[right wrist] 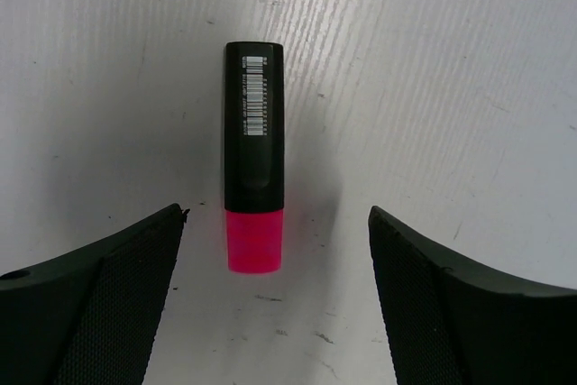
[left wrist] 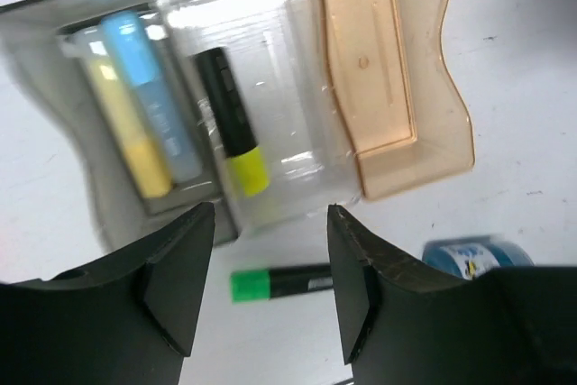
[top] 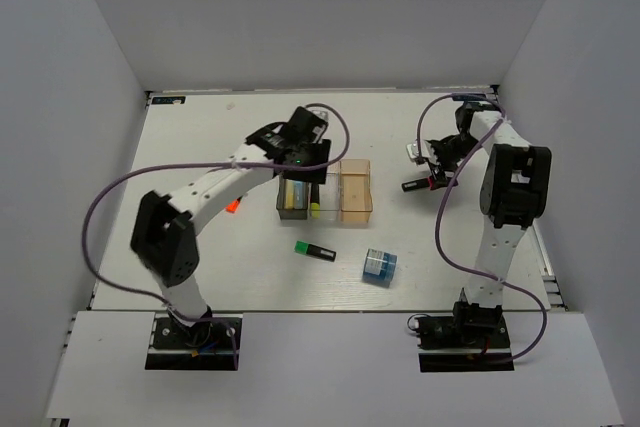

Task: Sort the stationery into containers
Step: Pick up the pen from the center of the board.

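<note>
White tabletop [top: 200, 137] boxed in by plain white walls. Three bins in a row at mid-table:
- Smoky grey bin [top: 292, 215], with a pale yellow stick [left wrist: 126, 132] and a light blue stick [left wrist: 153, 87] side by side.
- Clear bin [left wrist: 297, 191], with one yellow-capped marker [left wrist: 233, 123].
- Amber bin [left wrist: 388, 87], with nothing in it.

Loose on the tabletop: green-capped marker [left wrist: 288, 282] just in front of the bins, blue block [top: 380, 266] near it, orange-capped marker [top: 233, 205] left of the grey bin, beside the left arm.

Left pincer [left wrist: 270, 268] spread open above the bins' far part, gripping nothing. Right pincer [right wrist: 275, 304] spread wide, well right of the bins, straddling the pink-capped marker [right wrist: 254, 169]; that marker flat on the tabletop, touching neither finger.

Likely risks from here:
- Closing on the cap end alone and levering the marker out of the grip.
- Descending too far and scraping the tabletop.
- Carrying the marker left while the other arm crowds the bins, with a knock that shifts them.
</note>
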